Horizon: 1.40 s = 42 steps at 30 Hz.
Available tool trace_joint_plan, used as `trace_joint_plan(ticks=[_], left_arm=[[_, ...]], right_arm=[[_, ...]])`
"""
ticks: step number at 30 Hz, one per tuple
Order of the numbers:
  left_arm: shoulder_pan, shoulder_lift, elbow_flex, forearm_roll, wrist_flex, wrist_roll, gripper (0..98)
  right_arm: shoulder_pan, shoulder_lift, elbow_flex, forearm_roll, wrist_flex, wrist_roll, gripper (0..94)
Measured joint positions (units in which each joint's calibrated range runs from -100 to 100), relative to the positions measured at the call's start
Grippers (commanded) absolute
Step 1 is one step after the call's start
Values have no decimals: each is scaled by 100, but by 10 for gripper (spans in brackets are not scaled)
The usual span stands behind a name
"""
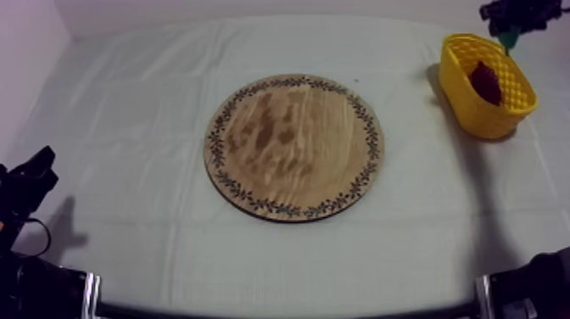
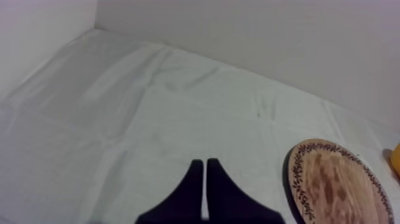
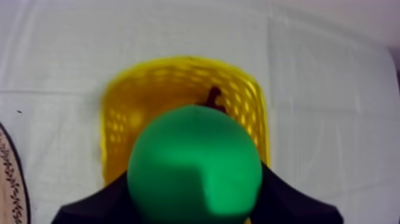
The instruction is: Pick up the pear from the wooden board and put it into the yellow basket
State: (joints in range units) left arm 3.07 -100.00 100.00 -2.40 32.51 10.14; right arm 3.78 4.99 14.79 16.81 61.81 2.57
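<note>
The green pear (image 3: 195,161) hangs just above the yellow basket (image 3: 119,113), with my right gripper (image 3: 195,189) shut on it. From above, the pear (image 1: 510,39) shows as a small green tip under the right gripper (image 1: 507,27), over the basket's (image 1: 458,42) far rim at the back right. A small red fruit (image 1: 486,82) lies inside the basket, mostly hidden behind the pear in the right wrist view. The round wooden board (image 1: 294,146) sits bare at mid-table. My left gripper (image 1: 36,167) rests low at the left, its fingers (image 2: 193,184) together on nothing.
The grey-white cloth covers the table, with open room all round the board. The board's patterned rim (image 2: 297,173) lies to the side of my left gripper, and its edge (image 3: 9,173) shows beside the basket. A wall runs along the table's far edge.
</note>
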Motion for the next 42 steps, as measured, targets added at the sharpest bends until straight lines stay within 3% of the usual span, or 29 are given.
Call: trace_joint_plan(ticks=[10, 18, 24, 35, 42], left_arm=[[0, 0, 0, 0, 0, 0, 1], [0, 0, 0, 0, 0, 0, 1], [0, 0, 0, 0, 0, 0, 1], [0, 0, 0, 0, 0, 0, 1], [0, 0, 0, 0, 0, 0, 1]], right_arm=[[75, 410, 1301, 10, -619, -148, 352], [129, 788, 1288, -258, -853, -43, 518], [171, 817, 1001, -426, -843, 7, 566], [267, -62, 880, -401, -804, -35, 535], [319, -1598, 1880, -367, -1588, -231, 501]])
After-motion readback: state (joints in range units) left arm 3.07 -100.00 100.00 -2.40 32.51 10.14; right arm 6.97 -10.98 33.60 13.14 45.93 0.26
